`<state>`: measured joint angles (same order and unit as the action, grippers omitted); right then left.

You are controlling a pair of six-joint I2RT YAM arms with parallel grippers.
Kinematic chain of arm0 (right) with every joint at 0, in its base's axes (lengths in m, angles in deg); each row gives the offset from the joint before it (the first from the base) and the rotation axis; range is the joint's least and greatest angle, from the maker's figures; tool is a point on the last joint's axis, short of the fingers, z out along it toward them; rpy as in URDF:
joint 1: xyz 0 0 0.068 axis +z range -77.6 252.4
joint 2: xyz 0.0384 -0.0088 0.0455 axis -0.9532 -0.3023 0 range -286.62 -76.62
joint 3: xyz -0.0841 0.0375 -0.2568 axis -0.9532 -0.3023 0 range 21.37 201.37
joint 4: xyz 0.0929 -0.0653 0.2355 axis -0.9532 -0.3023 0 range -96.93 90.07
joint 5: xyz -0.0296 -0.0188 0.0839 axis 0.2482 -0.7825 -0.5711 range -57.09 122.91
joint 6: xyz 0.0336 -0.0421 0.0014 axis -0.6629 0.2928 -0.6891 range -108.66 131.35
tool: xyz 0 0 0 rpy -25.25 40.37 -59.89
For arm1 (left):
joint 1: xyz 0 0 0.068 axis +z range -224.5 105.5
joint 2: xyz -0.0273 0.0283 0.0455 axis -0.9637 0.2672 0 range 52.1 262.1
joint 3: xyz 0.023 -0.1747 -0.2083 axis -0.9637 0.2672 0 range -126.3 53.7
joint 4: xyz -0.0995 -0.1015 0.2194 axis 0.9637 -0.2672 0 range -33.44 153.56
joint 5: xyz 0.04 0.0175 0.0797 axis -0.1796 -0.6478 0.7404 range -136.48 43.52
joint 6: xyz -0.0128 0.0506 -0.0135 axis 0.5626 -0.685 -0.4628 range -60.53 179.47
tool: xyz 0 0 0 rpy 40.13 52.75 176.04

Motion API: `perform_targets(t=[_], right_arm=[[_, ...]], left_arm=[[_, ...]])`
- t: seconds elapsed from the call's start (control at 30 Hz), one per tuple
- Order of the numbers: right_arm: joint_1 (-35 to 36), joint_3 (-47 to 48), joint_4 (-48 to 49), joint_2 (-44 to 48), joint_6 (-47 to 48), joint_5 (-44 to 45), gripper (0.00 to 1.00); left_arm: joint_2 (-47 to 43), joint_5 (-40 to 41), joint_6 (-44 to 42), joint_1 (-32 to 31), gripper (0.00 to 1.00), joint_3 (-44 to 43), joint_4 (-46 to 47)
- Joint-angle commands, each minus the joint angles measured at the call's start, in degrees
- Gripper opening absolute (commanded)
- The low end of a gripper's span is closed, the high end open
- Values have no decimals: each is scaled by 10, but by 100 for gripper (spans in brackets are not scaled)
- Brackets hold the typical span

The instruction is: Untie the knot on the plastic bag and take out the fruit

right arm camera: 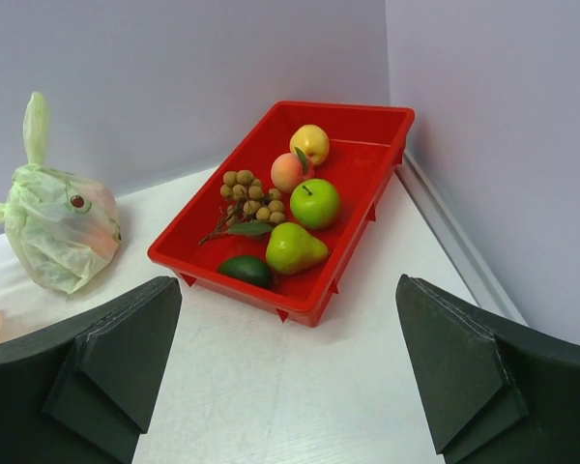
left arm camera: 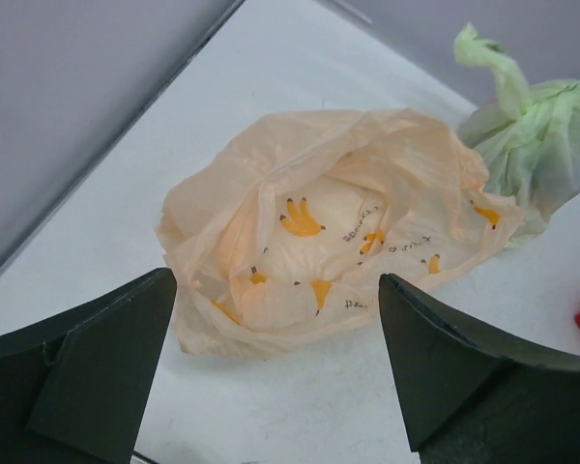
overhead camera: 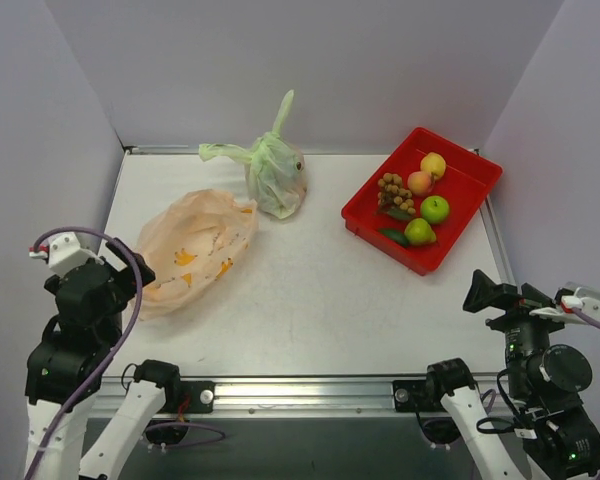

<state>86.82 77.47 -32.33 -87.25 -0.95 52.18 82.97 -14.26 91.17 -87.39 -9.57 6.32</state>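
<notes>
At the near edge of the white counter (overhead camera: pixel 310 300): left tool (left arm camera: pixel 275 285) and right tool (right arm camera: pixel 288 290), each spread wide, clamped on nothing. Just beyond the left one: the plastic bag (overhead camera: pixel 195 250), thin, crinkled, translucent peach with yellow-orange prints, slumped flat, long axis slanting from near-left to far-right, toward a knotted green bag (overhead camera: pixel 275 178). Far right: the fruit (overhead camera: pixel 435 209), round and smooth, in a rigid red tray (overhead camera: pixel 470 185).
</notes>
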Motion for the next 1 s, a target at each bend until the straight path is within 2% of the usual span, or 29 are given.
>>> perform_targets(t=[0.0,0.17,0.47,0.67,0.97], right_arm=[[3,20,4,14,32,16,100],[3,25,4,18,52,9,100],[3,18,4,43,74,-2,100],[3,12,2,55,86,-4,100],[2,9,3,47,89,-9,100]], left_arm=[[-35,38,-54,-15,97,-53,-6],[-107,35,-131,-26,97,-58,38],[-242,-18,-190,-26,97,5,123],[-292,27,-192,-26,97,33,162],[-306,48,-190,-26,97,64,190]])
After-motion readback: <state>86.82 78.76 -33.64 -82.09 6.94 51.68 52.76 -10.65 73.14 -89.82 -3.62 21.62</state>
